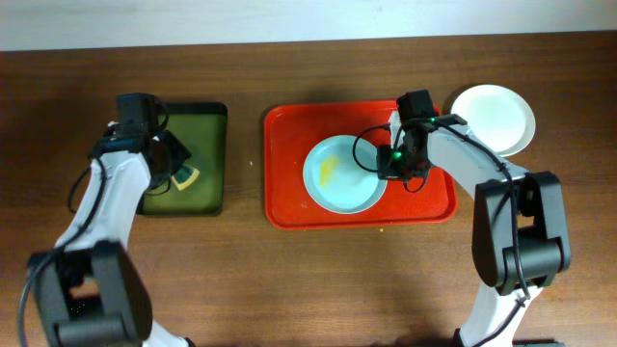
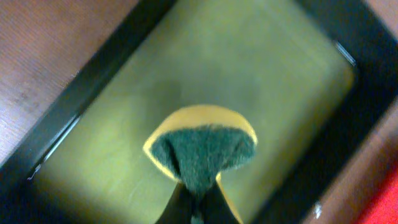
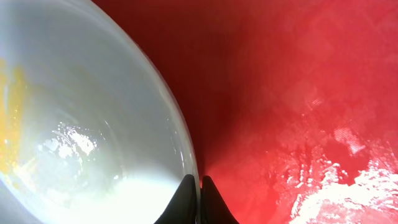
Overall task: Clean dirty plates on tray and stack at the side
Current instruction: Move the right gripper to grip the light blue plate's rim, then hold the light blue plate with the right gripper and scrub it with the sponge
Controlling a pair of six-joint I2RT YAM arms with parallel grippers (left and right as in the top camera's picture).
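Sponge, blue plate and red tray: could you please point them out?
sponge (image 2: 202,152), left wrist view, green scouring face.
blue plate (image 1: 352,185), overhead view, clean centre.
red tray (image 1: 285,173), overhead view, bare left side.

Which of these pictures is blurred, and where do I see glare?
Left wrist view: soft all over, the sponge and the green tray lack sharp edges. Right wrist view: bright glare on the red tray and inside the plate. Overhead view: sharp, evenly lit.

Both arms lowered; left tool (image 2: 198,208) clamped, right tool (image 3: 199,200) clamped.
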